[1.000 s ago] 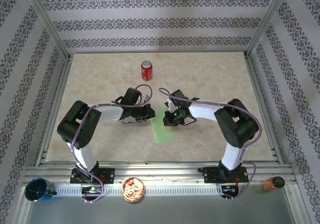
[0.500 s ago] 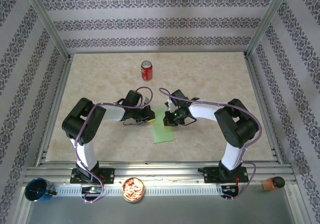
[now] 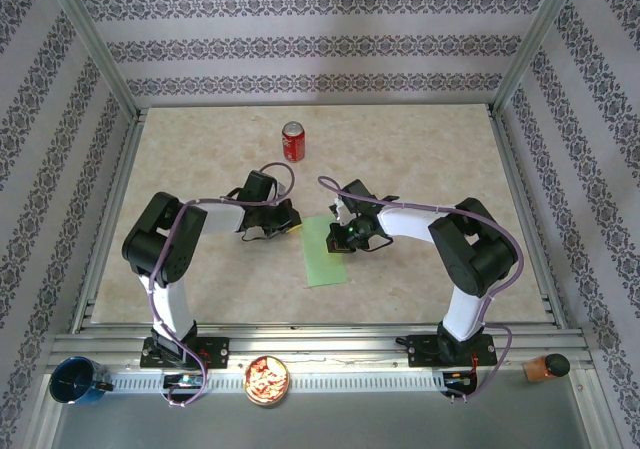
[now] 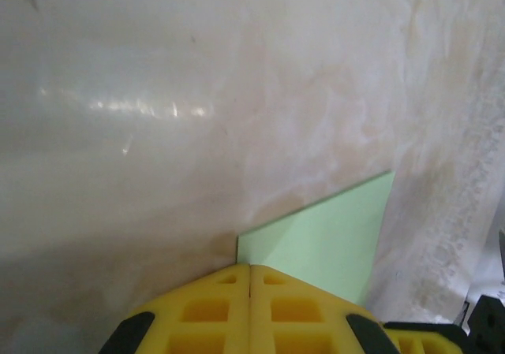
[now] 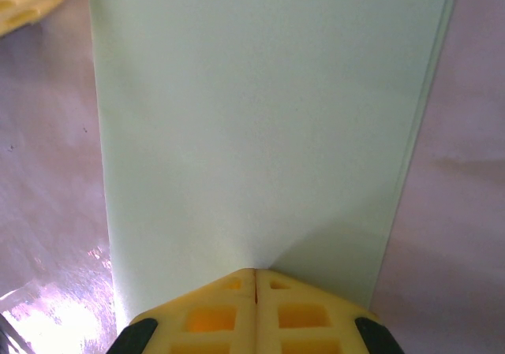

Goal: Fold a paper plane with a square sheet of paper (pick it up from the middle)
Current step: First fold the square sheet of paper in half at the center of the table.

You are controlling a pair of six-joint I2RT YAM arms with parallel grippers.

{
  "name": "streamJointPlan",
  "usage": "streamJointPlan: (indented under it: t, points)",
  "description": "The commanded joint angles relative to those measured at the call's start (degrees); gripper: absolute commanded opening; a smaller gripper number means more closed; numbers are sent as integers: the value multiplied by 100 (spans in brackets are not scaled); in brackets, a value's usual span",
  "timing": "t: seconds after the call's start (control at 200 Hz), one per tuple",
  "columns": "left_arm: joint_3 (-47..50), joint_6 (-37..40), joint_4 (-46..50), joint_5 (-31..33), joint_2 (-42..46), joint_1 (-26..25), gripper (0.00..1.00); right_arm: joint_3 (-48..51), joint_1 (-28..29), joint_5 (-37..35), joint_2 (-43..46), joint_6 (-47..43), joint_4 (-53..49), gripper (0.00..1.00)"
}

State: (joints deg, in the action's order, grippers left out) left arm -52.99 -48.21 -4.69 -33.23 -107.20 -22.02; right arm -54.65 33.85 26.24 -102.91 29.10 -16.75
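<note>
Far left, on the front rail: a blue cup (image 3: 75, 381). Further along the same rail stood a bowl (image 3: 267, 379) with pale pink-orange contents.

The left arm (image 3: 165, 254) reached forward and inward over the table (image 3: 200, 159). The left gripper (image 3: 290, 225) was down at the surface with its jaws fully closed. In the left wrist view its yellow fingers (image 4: 205, 311) met flush along their seam, with nothing visible between them. Their tips sat at the far left corner of the paper (image 3: 325, 254). Whether they touched that corner could not be determined.

A red can (image 3: 293, 141) stood upright toward the back of the table, well apart from both grippers and from the paper.

The paper lay flat near the centre of the table, between the two grippers, as a narrow light-green rectangle with its long side running front to back. In the right wrist view a second edge ran just inside its right-hand long side, showing two layers.

The right gripper (image 3: 337, 243) was likewise fully closed. Its yellow fingers (image 5: 213, 318) met at the seam and gripped nothing; the tips rested on top of the paper near the middle of its length, right of the left gripper.

The right arm (image 3: 470, 249) bent back to its base. On the rail at far right stood a small brown object (image 3: 545, 367).
</note>
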Motion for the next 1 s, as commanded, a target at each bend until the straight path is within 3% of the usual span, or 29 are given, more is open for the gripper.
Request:
streamJointPlan:
  t: [0.0, 0.57, 0.994]
  points:
    - [-171, 93, 372, 357, -160, 95, 5, 166, -18, -356, -183, -89, -610, 0]
    - [-664, 151, 787, 521, -148, 269, 5, 151, -18, -339, -185, -111, -631, 0]
    - [57, 125, 361, -26, 944, 89, 6, 36, -24, -391, -177, -135, -647, 0]
